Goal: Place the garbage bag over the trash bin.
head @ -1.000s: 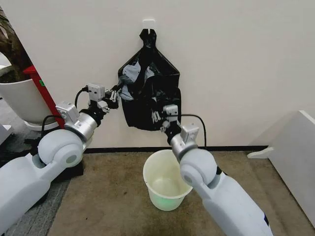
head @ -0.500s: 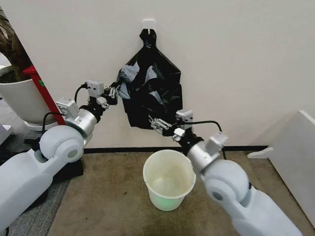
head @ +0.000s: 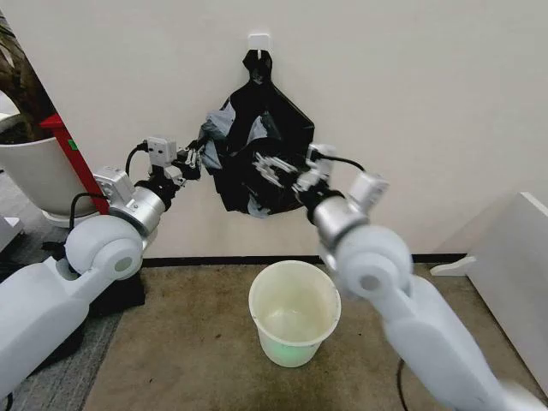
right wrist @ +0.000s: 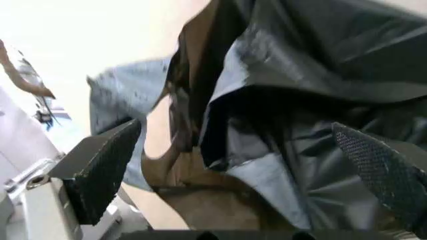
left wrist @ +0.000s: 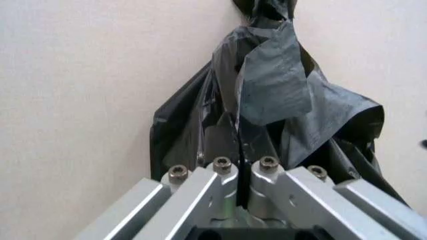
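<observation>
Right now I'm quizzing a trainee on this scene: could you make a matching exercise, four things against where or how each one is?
Things:
1. bag
2. bin
3. left gripper
4. right gripper

States:
A. standing on the floor, unlined
B. shut on the bag's edge
C. hanging from a wall hook
D. open, in front of the bag

Pairs: 1-C, 2-A, 3-B, 4-D

The right hand (head: pixel 267 165) is motion-blurred — its fingertips are in front of the garbage bag (head: pixel 257 145).
</observation>
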